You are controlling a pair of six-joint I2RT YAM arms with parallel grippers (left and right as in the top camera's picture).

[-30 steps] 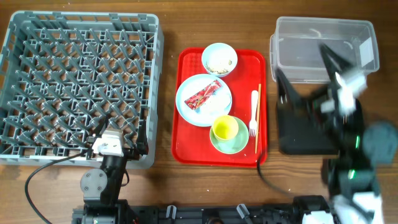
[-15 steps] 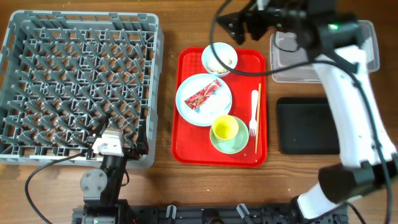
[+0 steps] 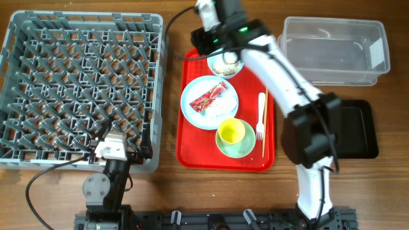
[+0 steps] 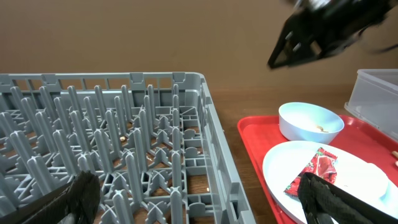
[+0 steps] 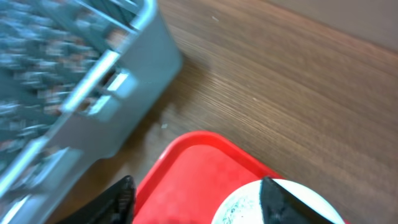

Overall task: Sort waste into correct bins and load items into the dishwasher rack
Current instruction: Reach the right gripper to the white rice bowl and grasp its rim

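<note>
The red tray (image 3: 192, 150) holds the pale blue bowl (image 3: 225, 62) with rice-like scraps, the pale plate (image 3: 195, 108) with the red wrapper (image 3: 211, 97), the yellow cup (image 3: 231, 131) in the green bowl (image 3: 243, 148), the white fork (image 3: 261, 115) and the chopsticks (image 3: 266, 121). My right gripper (image 3: 211, 52) (image 5: 196, 199) is open and empty above the tray's far left corner, one finger over the blue bowl's rim (image 5: 292, 199). My left gripper (image 3: 131, 153) (image 4: 205, 205) is open and empty at the grey rack's (image 3: 83, 83) near right corner. No tissue is clearly visible.
The clear tub (image 3: 332, 51) stands at the far right, with the black tray (image 3: 354, 128) in front of it. My right arm stretches over the tray's right side. The left wrist view shows the rack's pegs (image 4: 124, 143), the blue bowl (image 4: 310, 121) and the wrapper (image 4: 314, 174).
My right arm has swung from over the black tray, past the tub, to the red tray's far left corner. The black tray has not moved. The left arm has not moved.
</note>
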